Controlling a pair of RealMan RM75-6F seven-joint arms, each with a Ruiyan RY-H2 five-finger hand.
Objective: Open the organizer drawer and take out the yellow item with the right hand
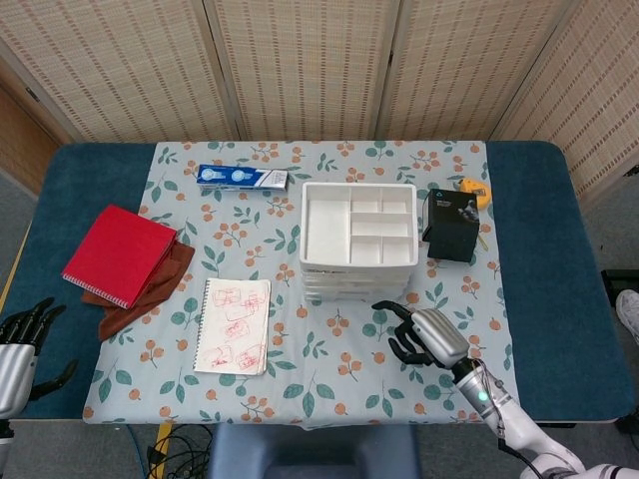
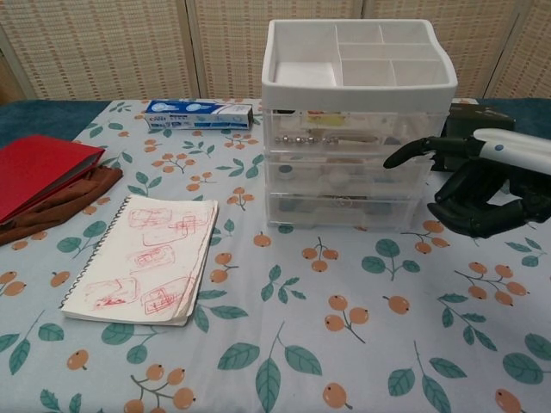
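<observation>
The white organizer (image 1: 359, 239) (image 2: 353, 129) stands mid-table with three translucent drawers, all pushed in; its top tray is empty. Small items show dimly through the drawer fronts (image 2: 344, 138), and I can pick out a yellowish one in the top drawer. My right hand (image 1: 424, 337) (image 2: 472, 188) hovers just in front of the organizer's right corner, fingers apart and loosely curved, one finger (image 2: 405, 156) reaching toward the drawer fronts. It holds nothing and touches nothing that I can see. My left hand (image 1: 18, 344) hangs off the table's near-left corner, fingers spread and empty.
A black box (image 1: 451, 225) (image 2: 478, 138) stands right of the organizer, with a yellow tape measure (image 1: 477, 190) behind it. A spiral sketch pad (image 1: 235, 324), a red notebook (image 1: 118, 254) on a brown cloth (image 1: 150, 289), and a toothpaste box (image 1: 240, 178) lie to the left.
</observation>
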